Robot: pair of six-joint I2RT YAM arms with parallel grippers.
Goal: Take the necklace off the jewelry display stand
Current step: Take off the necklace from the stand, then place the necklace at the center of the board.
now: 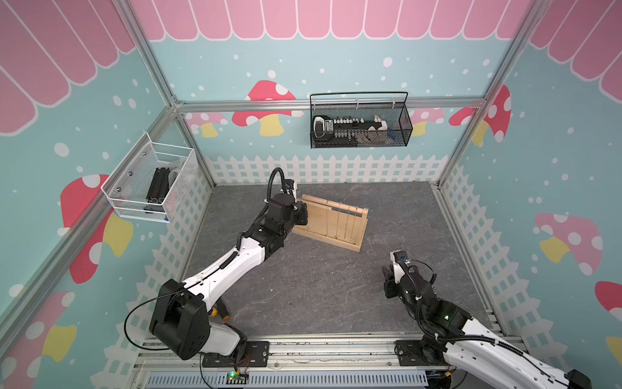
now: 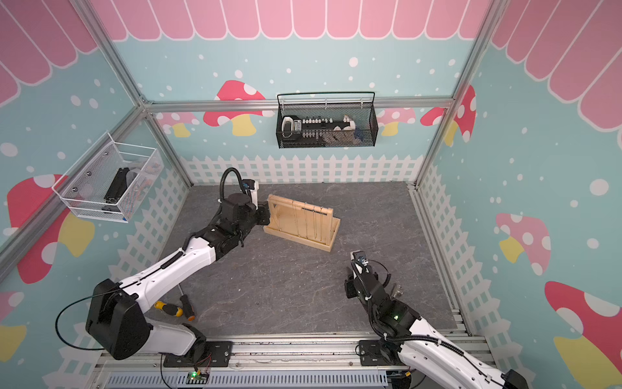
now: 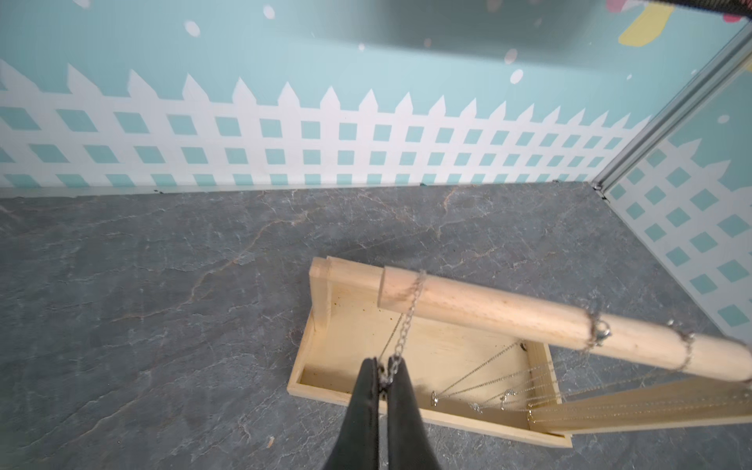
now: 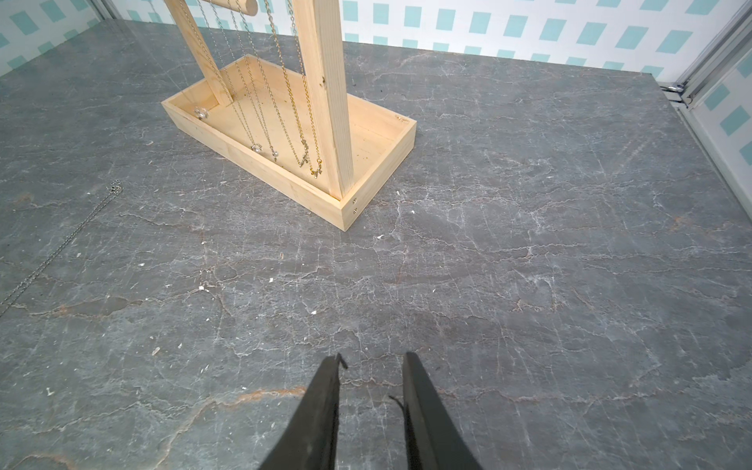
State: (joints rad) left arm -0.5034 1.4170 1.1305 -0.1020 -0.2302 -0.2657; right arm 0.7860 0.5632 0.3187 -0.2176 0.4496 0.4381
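The pale wooden jewelry display stand (image 1: 313,222) (image 2: 286,219) stands at the back middle of the grey floor. Several necklaces hang from its round dowel bar (image 3: 529,321). A silver-chain necklace (image 3: 411,309) loops over the bar's free end. My left gripper (image 3: 383,368) is shut on this chain just below the bar, at the stand's left end (image 1: 301,210). The chain runs taut from the bar to the fingertips. My right gripper (image 4: 372,360) is open and holds nothing. It hovers over bare floor (image 1: 387,272), in front and to the right of the stand (image 4: 285,162).
A loose thin chain (image 4: 61,248) lies on the floor left of the stand in the right wrist view. A yellow-and-black screwdriver (image 2: 170,309) lies near the left arm's base. A black wire basket (image 1: 360,123) and a white mesh basket (image 1: 151,182) hang on the walls.
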